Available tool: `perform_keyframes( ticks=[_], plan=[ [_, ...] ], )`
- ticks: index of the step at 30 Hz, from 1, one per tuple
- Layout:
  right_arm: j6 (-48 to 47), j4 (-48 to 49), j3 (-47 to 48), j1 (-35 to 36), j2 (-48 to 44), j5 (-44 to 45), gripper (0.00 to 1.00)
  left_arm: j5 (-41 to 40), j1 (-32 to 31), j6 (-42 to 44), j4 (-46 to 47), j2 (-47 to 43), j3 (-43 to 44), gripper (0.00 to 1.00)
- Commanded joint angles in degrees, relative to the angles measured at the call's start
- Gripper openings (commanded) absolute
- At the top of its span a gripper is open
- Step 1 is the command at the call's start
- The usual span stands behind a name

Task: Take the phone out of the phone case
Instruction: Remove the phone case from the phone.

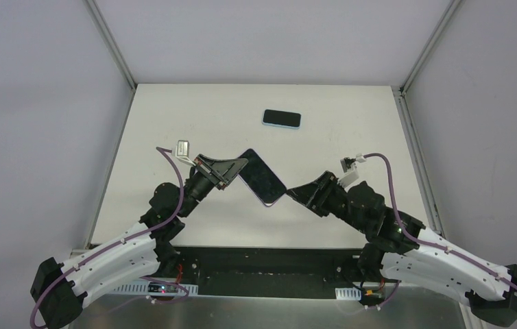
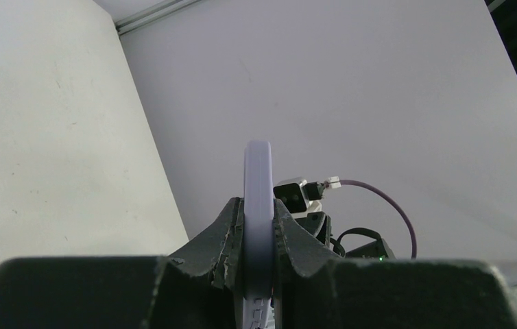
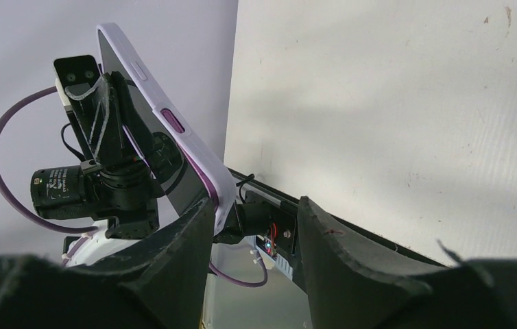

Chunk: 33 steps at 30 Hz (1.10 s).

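Observation:
A dark-screened phone (image 1: 262, 176) in a lilac phone case (image 1: 269, 203) is held edge-up above the table. My left gripper (image 1: 234, 169) is shut on its upper left part; in the left wrist view the case edge (image 2: 258, 185) is pinched between both fingers of the left gripper (image 2: 258, 214). My right gripper (image 1: 295, 192) stands open at the phone's lower right corner. In the right wrist view the case (image 3: 194, 154) with its purple side button ends beside the left finger (image 3: 187, 240) of the right gripper (image 3: 256, 216), and the wide gap between the fingers holds nothing.
A second dark phone with a light blue rim (image 1: 281, 118) lies flat at the far middle of the white table (image 1: 352, 137). Grey walls enclose the table on three sides. A black strip runs along the near edge between the arm bases.

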Motion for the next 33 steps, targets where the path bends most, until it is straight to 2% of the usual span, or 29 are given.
perform_keyframes(
  ticks=[1, 25, 33],
  plan=[
    [0.0, 1.3, 0.8, -0.3, -0.8, 1.3, 0.51, 1.1, 0.2, -2.1, 6.8, -0.7, 3.6, 0.0],
    [1.2, 0.5, -0.2, -0.9, 0.6, 1.4, 0.49, 1.1, 0.2, -2.2, 6.7, -1.6, 3.8, 0.0],
    [1.4, 0.2, -1.2, -0.9, -1.4, 0.6, 0.51, 0.4, 0.2, -1.6, 6.7, -1.6, 3.6, 0.0]
  ],
)
